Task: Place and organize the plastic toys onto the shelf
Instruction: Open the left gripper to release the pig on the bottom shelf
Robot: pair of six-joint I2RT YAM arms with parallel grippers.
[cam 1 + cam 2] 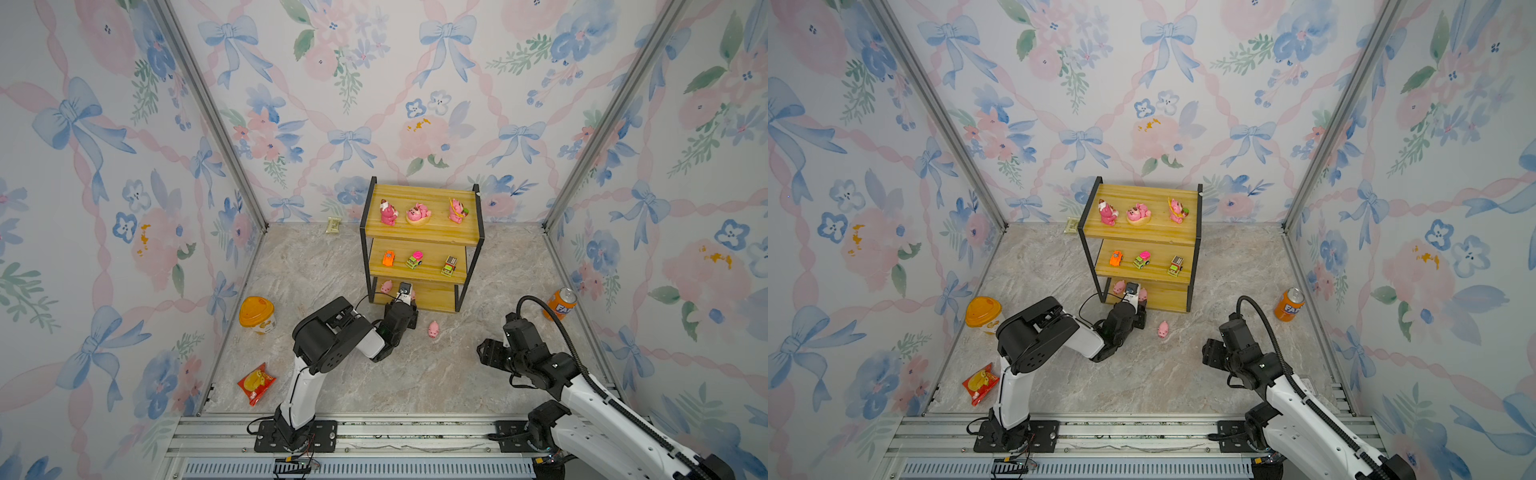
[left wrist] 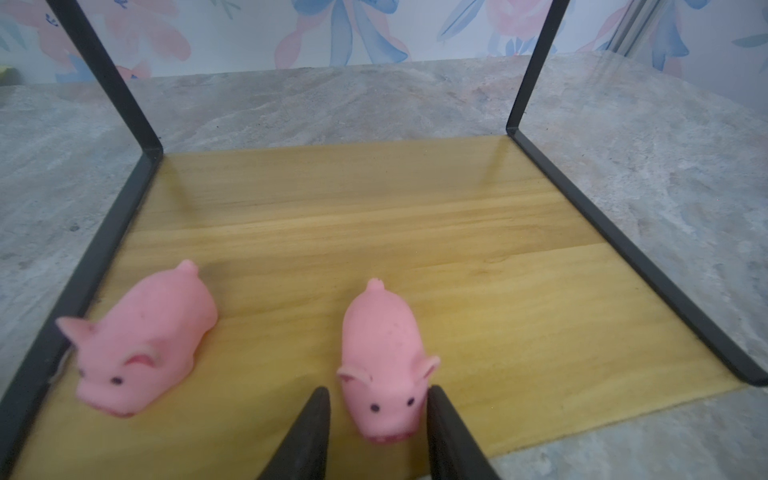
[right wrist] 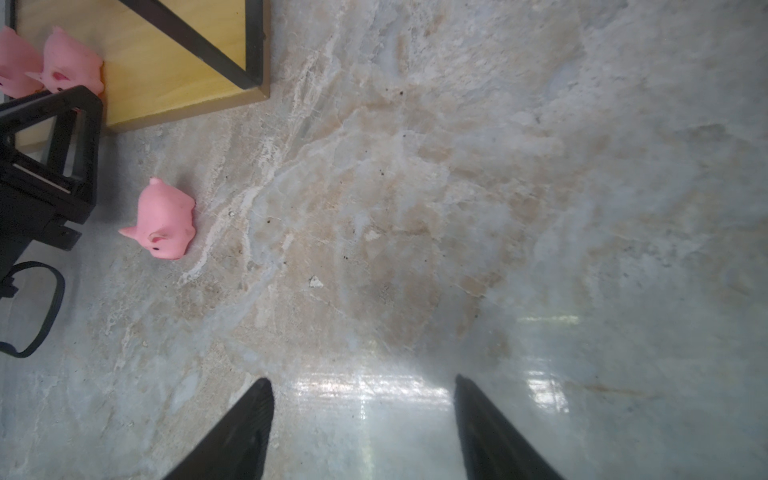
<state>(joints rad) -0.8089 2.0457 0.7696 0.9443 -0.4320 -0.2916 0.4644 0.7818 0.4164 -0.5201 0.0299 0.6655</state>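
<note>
**Shelf (image 1: 432, 232): bottom board half bare**

Two pigs stand near the front edge of the shelf's bottom board. The corner pig (image 2: 141, 349) sits just beside the shelf's left rail. The middle pig (image 2: 384, 361) is between the released jaws of the left gripper (image 2: 377, 388), with a gap on one side. From there to the shelf's right rail the board is bare. The floor pig (image 1: 433, 330) lies just before the shelf on the floor (image 1: 415, 374). The right gripper (image 3: 362, 378) hangs spread and empty, well apart from the shelf.

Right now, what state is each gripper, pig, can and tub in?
Left gripper, open, jaws loosely either side of the near pig.
Near pig, standing on the bottom board.
Second pig, standing beside it, apart.
Third pig, on the table, not shelved.
Right gripper, open, empty.
Can, upright.
Tub, upright, lid on.
</note>
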